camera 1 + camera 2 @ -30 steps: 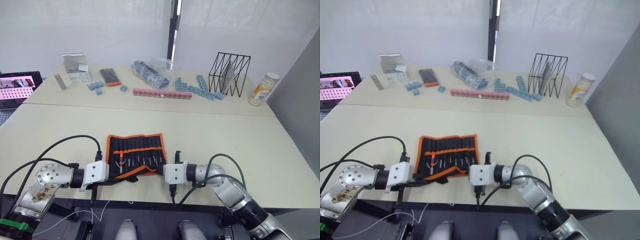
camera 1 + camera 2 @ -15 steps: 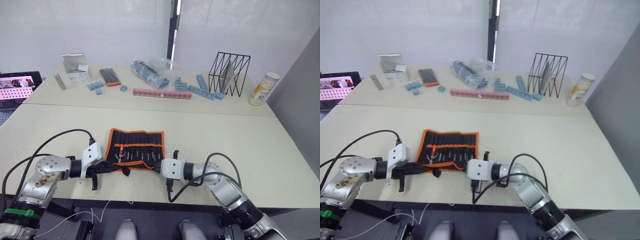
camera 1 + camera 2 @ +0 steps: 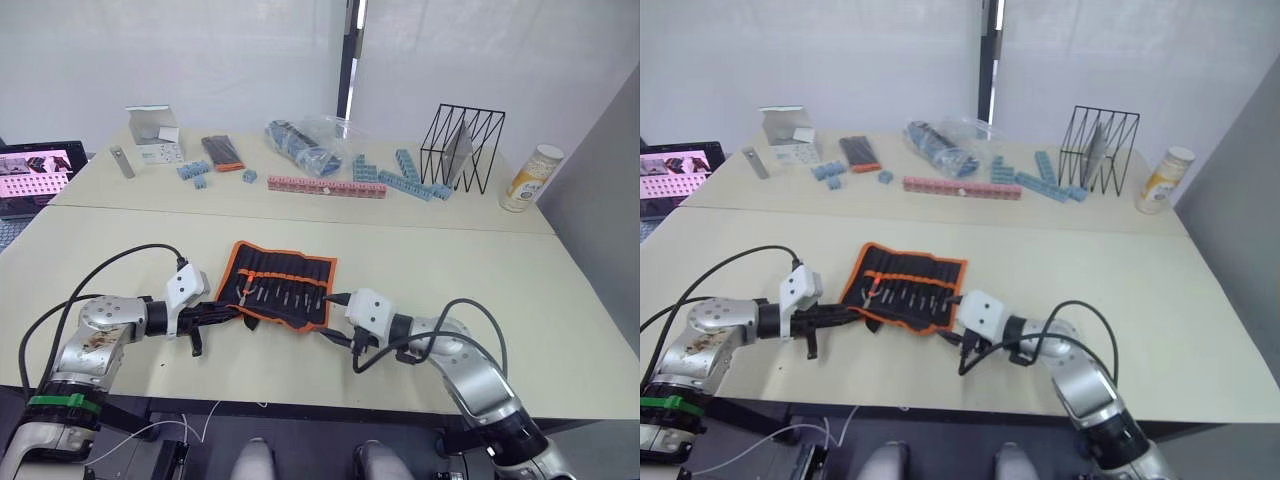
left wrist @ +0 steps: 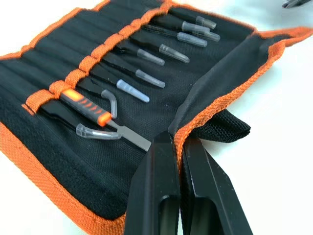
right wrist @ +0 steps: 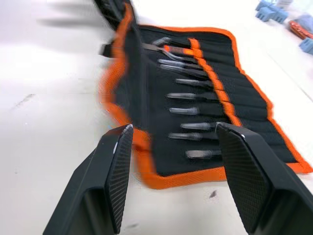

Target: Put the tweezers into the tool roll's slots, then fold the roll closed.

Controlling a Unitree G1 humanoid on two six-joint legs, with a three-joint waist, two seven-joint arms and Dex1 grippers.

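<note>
- The tool roll lies unrolled on the near table, and everything below is placed relative to it.
- It is black fabric with an orange border and an orange band running across its row of slots.
- The tweezers sit in those slots side by side, their tips under clear caps pointing toward the roll's near edge.
- At the roll's left end, beside the tweezers, is an orange-handled tool with a flat metal tip.
- A narrow flap along the roll's near edge is partly folded up over the fabric, and a black strap sticks out from under it.
- The left gripper is at the roll's near left corner; its two black fingers are pressed together on the orange-trimmed edge of that flap.
- The right gripper is just off the roll's near right end, fingers spread wide and holding nothing, with the roll's orange edge lying in front of them.
- On the far table beyond the roll are a pink strip of blocks, loose blue blocks, a clear bag, a small black-and-orange pack and a white box.
- Far to the roll's right stand a black wire rack and a yellow-labelled canister.
- Far to its left a laptop screen shows pink shapes.
</note>
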